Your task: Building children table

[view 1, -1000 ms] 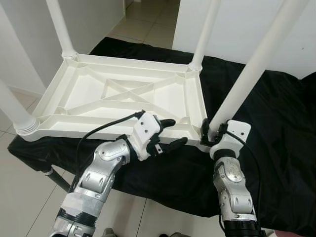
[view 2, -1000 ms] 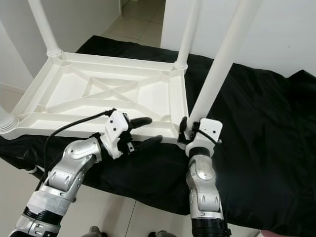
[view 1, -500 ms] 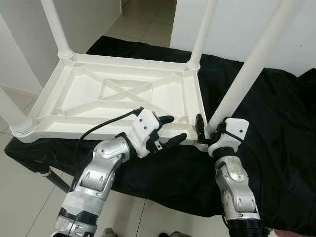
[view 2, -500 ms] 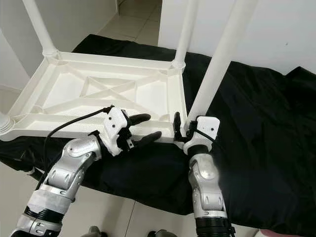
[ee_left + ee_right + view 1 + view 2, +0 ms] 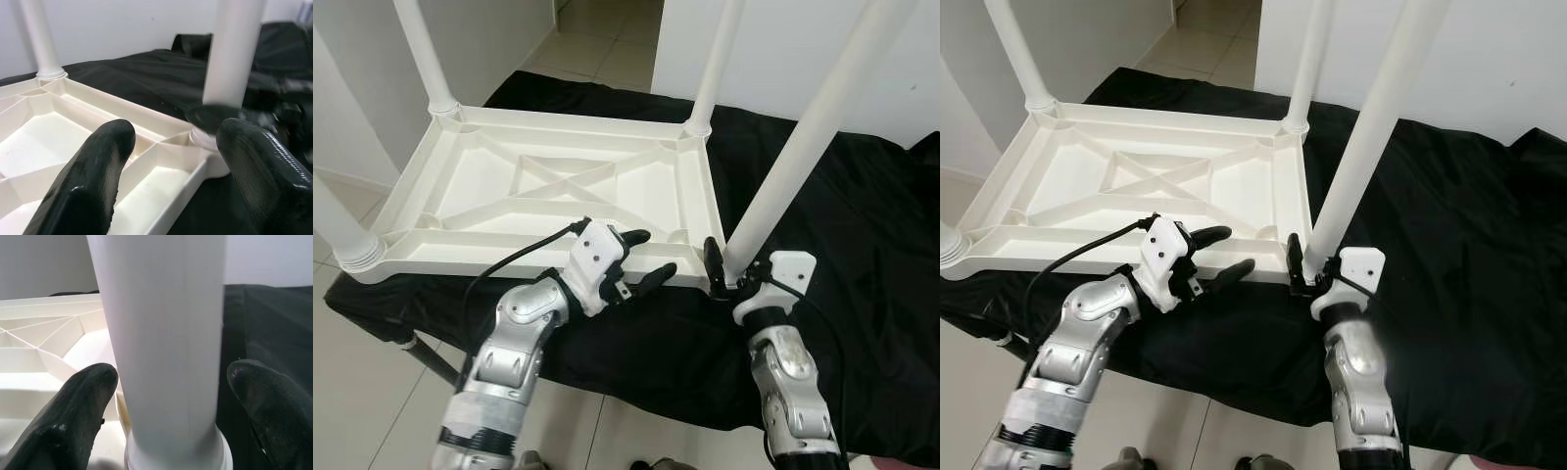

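- Bench [image 5: 862, 225] under black cloth carries the tabletop [image 5: 548, 196], upside down, ribs up, long axis running left to right across the view.
- Four legs point up; near-right leg [image 5: 803, 137] stands in the near-right corner socket, leaning slightly.
- Right hand [image 5: 729, 274]: fingers apart on both sides of the leg's base, contact unclear, probably not clamped.
- Left hand [image 5: 641, 259]: open, holds nothing, hovering over the near rim.
- Step, my guess: seating this leg. Keep it square to the socket, brace the rim with the left, turn without tilting.
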Robot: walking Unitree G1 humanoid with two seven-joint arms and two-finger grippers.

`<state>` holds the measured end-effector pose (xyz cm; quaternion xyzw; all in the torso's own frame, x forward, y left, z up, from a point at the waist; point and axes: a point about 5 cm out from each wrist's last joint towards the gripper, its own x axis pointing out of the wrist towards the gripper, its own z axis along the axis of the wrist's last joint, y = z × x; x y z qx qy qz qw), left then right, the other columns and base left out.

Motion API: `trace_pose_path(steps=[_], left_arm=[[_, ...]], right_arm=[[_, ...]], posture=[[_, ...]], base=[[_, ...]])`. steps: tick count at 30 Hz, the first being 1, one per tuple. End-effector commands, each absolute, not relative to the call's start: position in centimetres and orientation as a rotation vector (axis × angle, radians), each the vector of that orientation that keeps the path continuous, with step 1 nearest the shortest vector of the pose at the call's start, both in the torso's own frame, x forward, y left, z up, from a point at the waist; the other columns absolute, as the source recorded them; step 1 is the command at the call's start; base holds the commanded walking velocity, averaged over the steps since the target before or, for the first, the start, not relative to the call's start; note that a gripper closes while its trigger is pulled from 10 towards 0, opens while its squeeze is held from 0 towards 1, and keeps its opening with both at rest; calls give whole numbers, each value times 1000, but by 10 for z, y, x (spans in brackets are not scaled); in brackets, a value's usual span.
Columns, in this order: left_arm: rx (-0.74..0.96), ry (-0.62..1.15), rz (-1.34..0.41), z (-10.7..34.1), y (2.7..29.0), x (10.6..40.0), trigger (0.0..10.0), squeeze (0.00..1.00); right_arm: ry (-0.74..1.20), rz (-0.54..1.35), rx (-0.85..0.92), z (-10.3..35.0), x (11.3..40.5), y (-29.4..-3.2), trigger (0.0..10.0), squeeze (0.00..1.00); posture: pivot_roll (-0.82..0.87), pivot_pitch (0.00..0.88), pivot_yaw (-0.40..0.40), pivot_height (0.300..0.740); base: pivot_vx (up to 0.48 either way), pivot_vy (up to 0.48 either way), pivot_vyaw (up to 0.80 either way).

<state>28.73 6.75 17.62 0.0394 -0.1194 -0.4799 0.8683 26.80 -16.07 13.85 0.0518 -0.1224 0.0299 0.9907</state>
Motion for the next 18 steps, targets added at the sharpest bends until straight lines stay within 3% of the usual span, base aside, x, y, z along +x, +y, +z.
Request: trace_pose_path(steps=[1, 6, 10, 16, 18], left_arm=[[-4, -191, -556, 166, 87, 304, 10000, 0], [-51, -156, -488, 157, 93, 306, 10000, 0], [-202, -36, -405, 141, 95, 303, 10000, 0], [-106, -82, -322, 142, 104, 305, 10000, 0], [-87, -111, -260, 144, 118, 307, 10000, 0]], right_arm=[[-249, 48, 108, 136, 263, -161, 10000, 0], [-242, 27, 118, 133, 260, -163, 10000, 0], [-234, -21, 128, 128, 254, -167, 10000, 0], [-236, -16, 101, 125, 248, -171, 10000, 0], [-241, -15, 94, 123, 246, -173, 10000, 0]], posture=[[-26, 112, -7, 740], [-28, 102, 5, 740], [-29, 98, 12, 740], [-18, 106, 13, 740], [-8, 114, 12, 740]], base=[[0, 0, 0], [0, 0, 0], [0, 0, 0], [0, 0, 0], [0, 0, 0]])
